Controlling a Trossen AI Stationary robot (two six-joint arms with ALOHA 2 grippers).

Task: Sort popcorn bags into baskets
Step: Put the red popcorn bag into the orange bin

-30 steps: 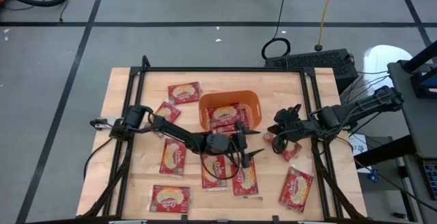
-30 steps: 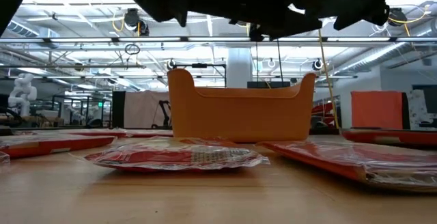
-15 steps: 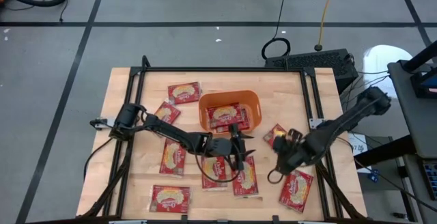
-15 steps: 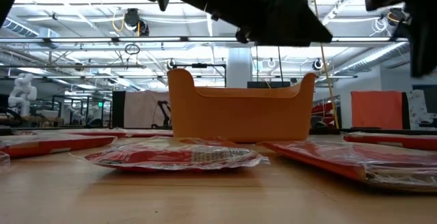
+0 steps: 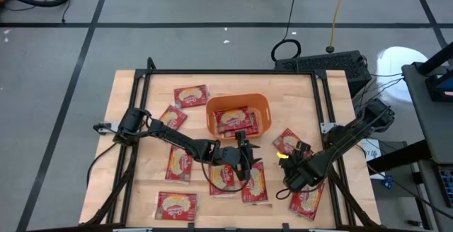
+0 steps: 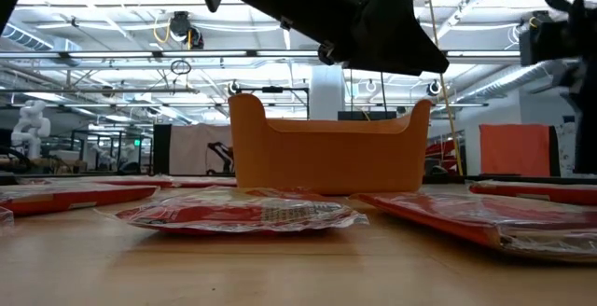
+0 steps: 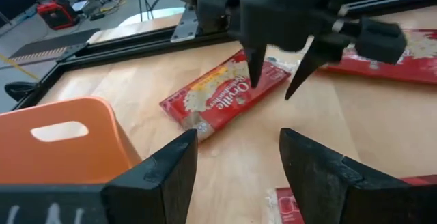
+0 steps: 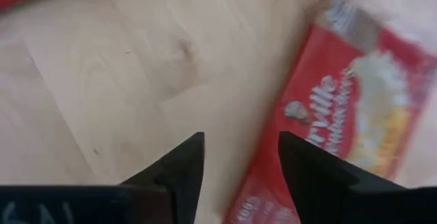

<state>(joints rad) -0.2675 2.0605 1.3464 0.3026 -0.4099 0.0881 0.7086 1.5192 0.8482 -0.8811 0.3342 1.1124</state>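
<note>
Orange plastic rectangular bin (image 5: 238, 114) upper centre, flat red packets (image 5: 180, 163) scattered around. Left gripper (image 5: 245, 165) spread, empty, centre frame. Right gripper (image 5: 297, 177) spread, empty, lower right beside a packet (image 5: 306, 198). Risk: fingers skidding off the flat film

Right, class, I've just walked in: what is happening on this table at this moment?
Two robot arms are sorting red popcorn bags into an orange basket, which already holds a few. Both grippers are open and hold nothing. The left gripper hangs just in front of the basket, over the bags lying there. The right gripper hangs low beside a bag near the table's front right corner. Other bags lie scattered on the wooden table.
</note>
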